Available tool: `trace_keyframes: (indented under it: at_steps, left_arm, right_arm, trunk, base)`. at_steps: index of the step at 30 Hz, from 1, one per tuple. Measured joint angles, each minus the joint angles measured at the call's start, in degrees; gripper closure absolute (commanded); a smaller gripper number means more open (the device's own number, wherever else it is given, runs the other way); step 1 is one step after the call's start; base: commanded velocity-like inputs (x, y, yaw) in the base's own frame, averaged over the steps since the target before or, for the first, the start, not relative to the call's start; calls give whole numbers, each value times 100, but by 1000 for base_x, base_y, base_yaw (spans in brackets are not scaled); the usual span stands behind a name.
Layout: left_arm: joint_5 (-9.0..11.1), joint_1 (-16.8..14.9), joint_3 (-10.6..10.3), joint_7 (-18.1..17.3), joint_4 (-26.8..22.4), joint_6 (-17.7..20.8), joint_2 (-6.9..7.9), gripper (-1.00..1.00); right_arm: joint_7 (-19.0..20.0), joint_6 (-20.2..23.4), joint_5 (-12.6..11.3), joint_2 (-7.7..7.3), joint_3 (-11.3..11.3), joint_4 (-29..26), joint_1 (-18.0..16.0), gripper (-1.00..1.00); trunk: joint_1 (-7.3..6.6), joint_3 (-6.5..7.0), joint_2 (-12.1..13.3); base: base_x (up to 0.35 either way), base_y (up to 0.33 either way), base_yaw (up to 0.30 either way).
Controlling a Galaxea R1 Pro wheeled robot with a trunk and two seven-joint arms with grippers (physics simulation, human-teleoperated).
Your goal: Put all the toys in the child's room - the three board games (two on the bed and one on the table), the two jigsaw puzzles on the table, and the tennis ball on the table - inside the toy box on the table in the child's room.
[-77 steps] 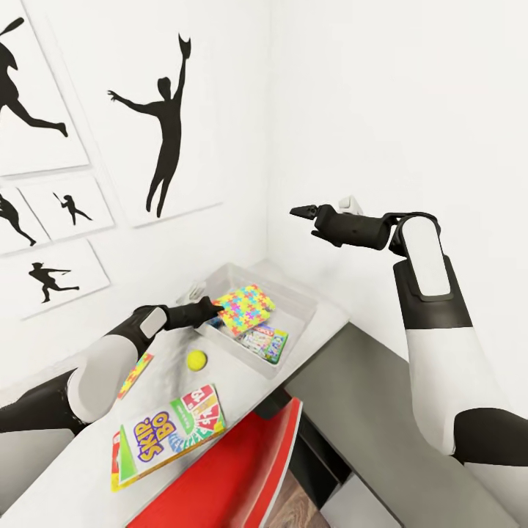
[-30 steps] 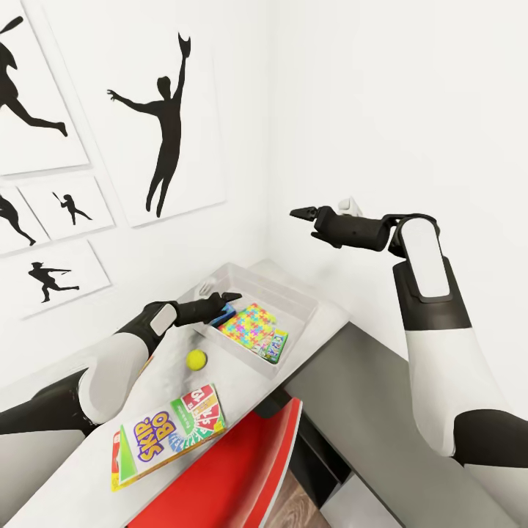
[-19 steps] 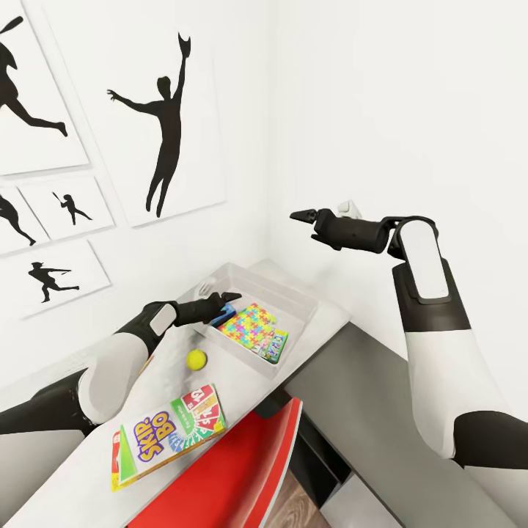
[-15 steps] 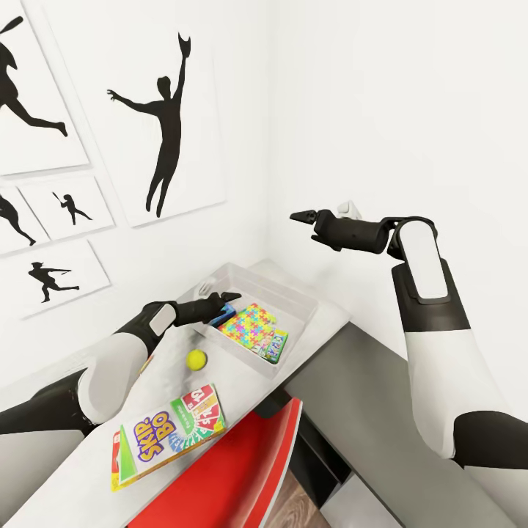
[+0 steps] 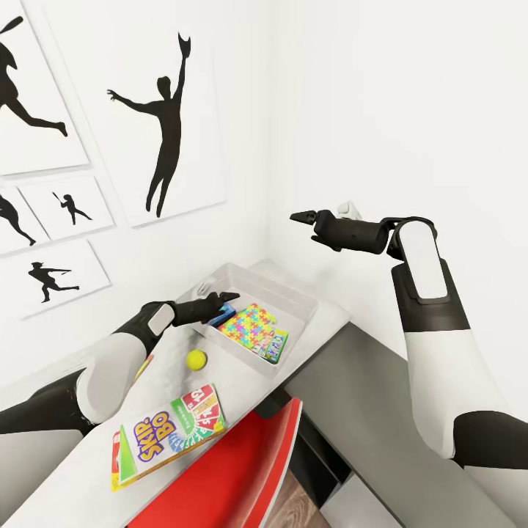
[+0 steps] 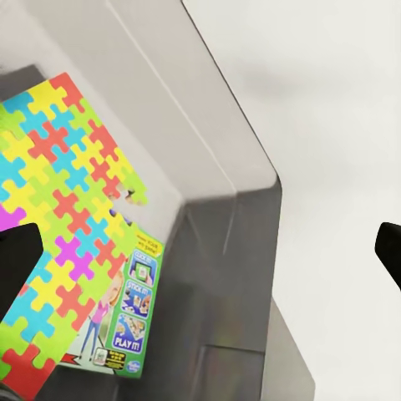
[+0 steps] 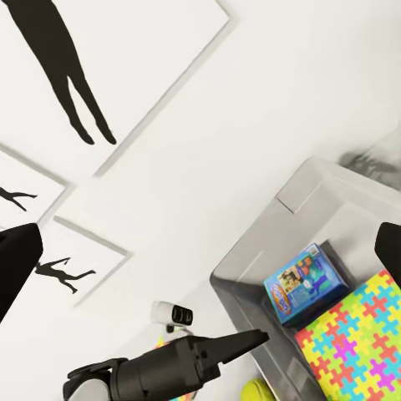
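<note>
The left tool (image 5: 224, 297) hangs released over the toy box (image 5: 302, 297), which holds one jigsaw puzzle (image 5: 250, 323) atop a game box. At its seven o'clock the tennis ball (image 5: 196, 358) looks light and roll-prone: pinch across its middle. The second puzzle is mostly hidden behind the left forearm. The right tool (image 5: 302, 215) is raised, seemingly released.
</note>
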Motion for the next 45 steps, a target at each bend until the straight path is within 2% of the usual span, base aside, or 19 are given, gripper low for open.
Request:
trace_keyframes:
  at_steps: [20,35,45]
  left_arm:
    - [1,0,-3,-2,-4,46,2,-100]
    - [2,0,-2,-2,-9,52,4,-100]
    - [1,0,3,-9,-9,44,10,-100]
  right_arm:
    - [-8,0,12,0,-5,13,0,-100]
    - [-8,-1,12,1,-5,12,0,-100]
    - [-9,0,11,0,-5,10,0,-100]
  trunk:
    - [0,0,0]
    - [1,70,0]
    - [0,78,0]
  base:
    - [-34,0,2]
    - [-99,89,164]
    - [-15,14,38]
